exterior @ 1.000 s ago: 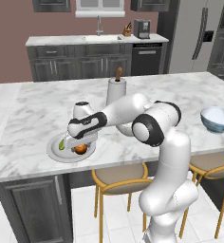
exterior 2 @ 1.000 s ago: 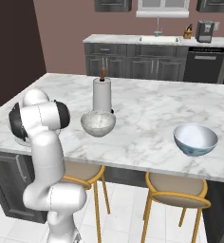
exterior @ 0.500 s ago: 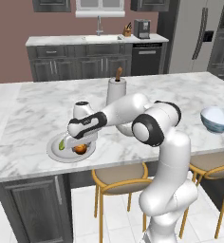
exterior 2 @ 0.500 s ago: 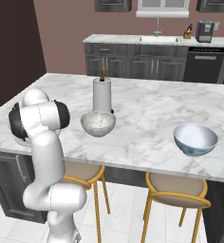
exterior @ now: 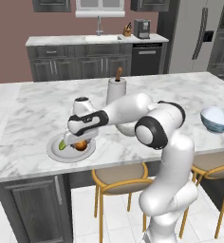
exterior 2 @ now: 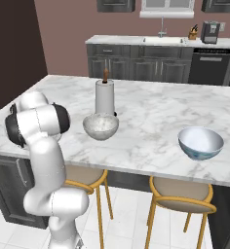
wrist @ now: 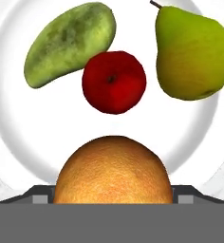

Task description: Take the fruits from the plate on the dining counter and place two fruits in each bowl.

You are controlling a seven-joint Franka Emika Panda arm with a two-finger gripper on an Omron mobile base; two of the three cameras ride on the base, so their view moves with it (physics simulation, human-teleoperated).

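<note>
though no writing shows, claw (exterior: 76,141) around orange fruit (wrist: 113,171)

The round pale grey-white plate (wrist: 19,142) looks smooth and faintly glossy, like glazed ceramic. Held just above it, nearest the camera, the round orange-brown fruit (wrist: 113,171) has a finely pitted, matt rind. Beyond it on the plate, the round red fruit (wrist: 114,81) is smooth, the elongated green fruit (wrist: 70,43) mottled and dull, and the yellow-green pear-shaped fruit (wrist: 192,52) smooth with fine speckles. Under the plate, the long white marble dining counter (exterior: 33,114) is polished and grey-veined.
</note>
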